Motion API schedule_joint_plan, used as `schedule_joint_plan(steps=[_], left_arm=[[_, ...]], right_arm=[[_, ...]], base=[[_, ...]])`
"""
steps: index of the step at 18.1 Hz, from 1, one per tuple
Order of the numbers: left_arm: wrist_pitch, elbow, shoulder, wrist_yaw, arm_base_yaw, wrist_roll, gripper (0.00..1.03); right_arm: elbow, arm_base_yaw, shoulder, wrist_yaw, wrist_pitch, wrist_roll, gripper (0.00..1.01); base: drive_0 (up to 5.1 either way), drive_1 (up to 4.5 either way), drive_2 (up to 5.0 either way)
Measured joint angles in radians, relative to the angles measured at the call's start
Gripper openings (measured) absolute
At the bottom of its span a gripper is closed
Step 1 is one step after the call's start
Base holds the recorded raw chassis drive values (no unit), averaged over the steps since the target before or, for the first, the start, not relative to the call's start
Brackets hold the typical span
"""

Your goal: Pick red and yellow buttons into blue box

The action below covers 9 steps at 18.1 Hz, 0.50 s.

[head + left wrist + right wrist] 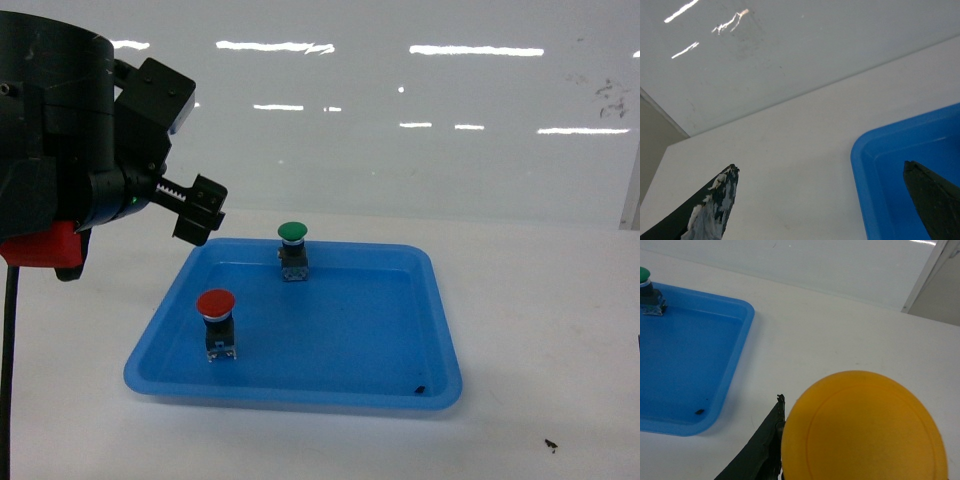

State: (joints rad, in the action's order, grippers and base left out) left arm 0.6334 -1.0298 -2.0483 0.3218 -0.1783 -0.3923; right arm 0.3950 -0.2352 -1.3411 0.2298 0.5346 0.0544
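Scene: a white worktop (pixel 540 330) carries a shallow blue tray (pixel 300 385); a glossy white wall stands behind it.

Red button (pixel 216 304): stands upright in the tray's near-left part, cap up, on its black-and-metal body.

Green button (pixel 292 233): stands upright near the tray's far edge, at about 1 o'clock from the red one; it is not part of the task.

Yellow button (pixel 862 427): its round cap fills the lower middle of the right wrist view, held right up against the camera. It does not show in the head view.

Blue box: the deep crate is in none of the three views, so which way it lies cannot be told.

Left end effector (pixel 830 200): wide open and empty. Its two dark fingertips (pixel 722 192) straddle the tray's far-left corner, one over bare worktop, the other over the tray.

Right end effector (pixel 785 440): appears closed on the yellow button; only one dark finger shows beside the cap, at its 9 o'clock.

Key relation: in the head view the left end effector (pixel 200 210) hovers above the tray's far-left corner, and the red button lies at about 6 o'clock from it, lower and nearer the robot.

Nearer arm: the left, by my judgement. Its long axis being vertical, the red button probably calls for a grip from above.
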Motion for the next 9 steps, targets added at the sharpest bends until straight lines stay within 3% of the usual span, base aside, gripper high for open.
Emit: schedule_joint_plan(steps=[6,8,9], left_arm=[[-0.193,-0.194,-0.083,-0.027,-0.036,0.027,0.98],[-0.323,-0.260,-0.111,-0.069,-0.043,0.127,0.98],[-0.365,-0.281,-0.124,-0.072,-0.043,0.216,0.98]], right_arm=[[0.000,0.000,0.000,0.001,0.000,0.000,0.36],[0.000,0.000,0.000,0.001,0.000,0.000,0.36],[0.000,0.000,0.000,0.001,0.000,0.000,0.36]], base=[[0.0,0.00,0.0],[0.0,0.00,0.0],[0.0,0.00,0.0]])
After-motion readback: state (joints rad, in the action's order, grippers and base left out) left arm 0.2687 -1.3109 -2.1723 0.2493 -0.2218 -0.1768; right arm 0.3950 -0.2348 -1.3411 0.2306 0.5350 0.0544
